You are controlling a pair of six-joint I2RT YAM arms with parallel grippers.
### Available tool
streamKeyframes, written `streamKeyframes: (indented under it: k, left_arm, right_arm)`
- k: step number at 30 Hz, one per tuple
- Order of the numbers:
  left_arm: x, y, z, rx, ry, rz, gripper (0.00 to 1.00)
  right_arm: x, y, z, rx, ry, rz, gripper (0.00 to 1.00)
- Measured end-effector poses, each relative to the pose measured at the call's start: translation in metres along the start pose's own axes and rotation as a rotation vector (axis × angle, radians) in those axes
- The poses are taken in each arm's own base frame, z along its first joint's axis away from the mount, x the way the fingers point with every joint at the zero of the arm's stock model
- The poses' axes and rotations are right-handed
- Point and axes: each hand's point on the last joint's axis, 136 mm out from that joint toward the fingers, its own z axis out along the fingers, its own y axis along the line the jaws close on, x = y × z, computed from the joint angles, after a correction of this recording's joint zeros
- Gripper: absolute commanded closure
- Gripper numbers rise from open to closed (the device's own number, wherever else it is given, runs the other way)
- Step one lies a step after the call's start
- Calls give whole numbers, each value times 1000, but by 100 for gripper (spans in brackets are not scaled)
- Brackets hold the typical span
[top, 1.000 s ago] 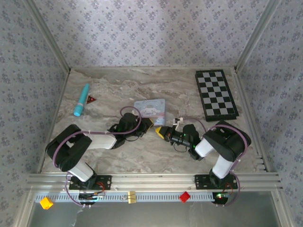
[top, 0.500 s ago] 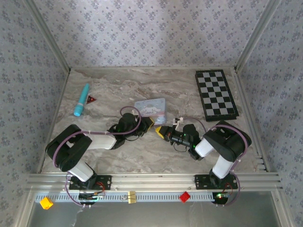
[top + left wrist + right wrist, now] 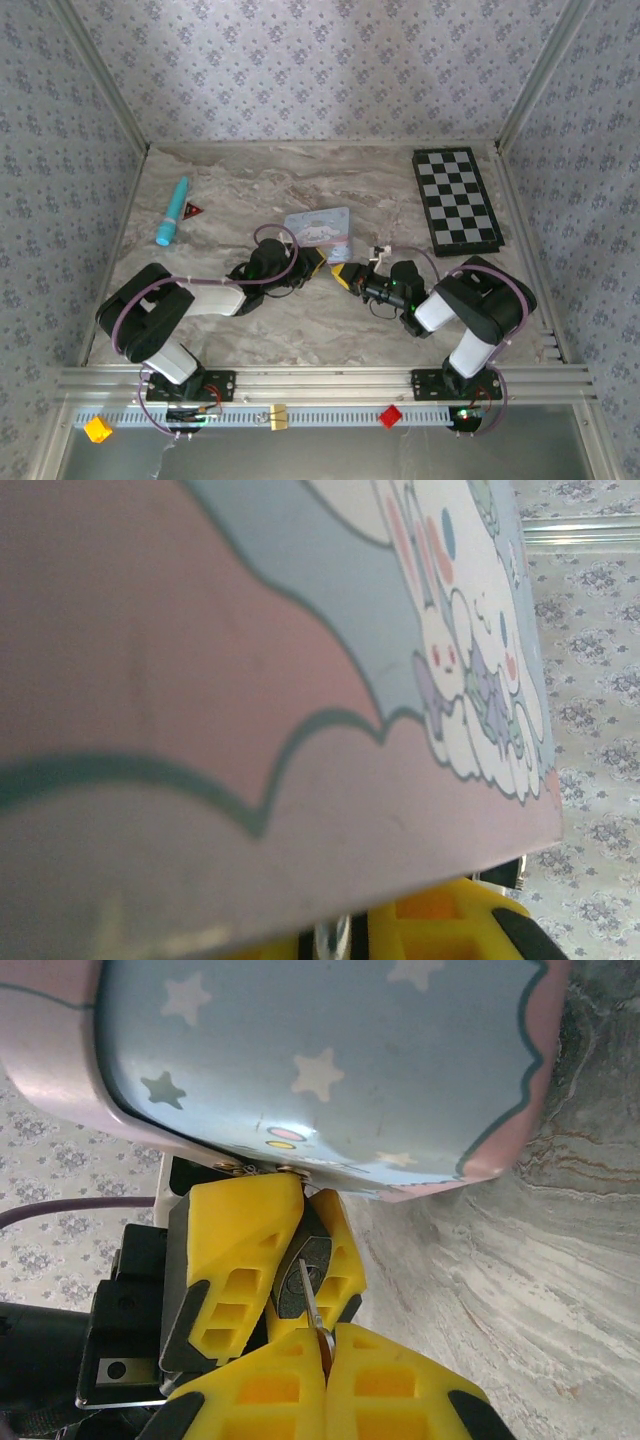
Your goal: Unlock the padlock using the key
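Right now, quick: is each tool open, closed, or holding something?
The left tool is closed on the padlock.
The right tool is closed on the key.

Top cam: fixed high behind arm bases (image 3: 185,385), looking down over whole table (image 3: 250,180), far off. L wrist cam: v. close to tin (image 3: 250,680), facing printed side. R wrist cam: close, looking past R gripper (image 3: 325,1345) at tin's starred face. Shared by all 3: tin.
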Motion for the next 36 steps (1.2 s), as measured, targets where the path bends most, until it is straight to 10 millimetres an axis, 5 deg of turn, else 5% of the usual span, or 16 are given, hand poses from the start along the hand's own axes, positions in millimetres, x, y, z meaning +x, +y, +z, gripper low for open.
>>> streamKeyframes:
  k: [36]
  left_arm:
    - [2,-6,1,27,10,-4,99]
  right_arm:
    - [6,4,1,-10,9,-8,100]
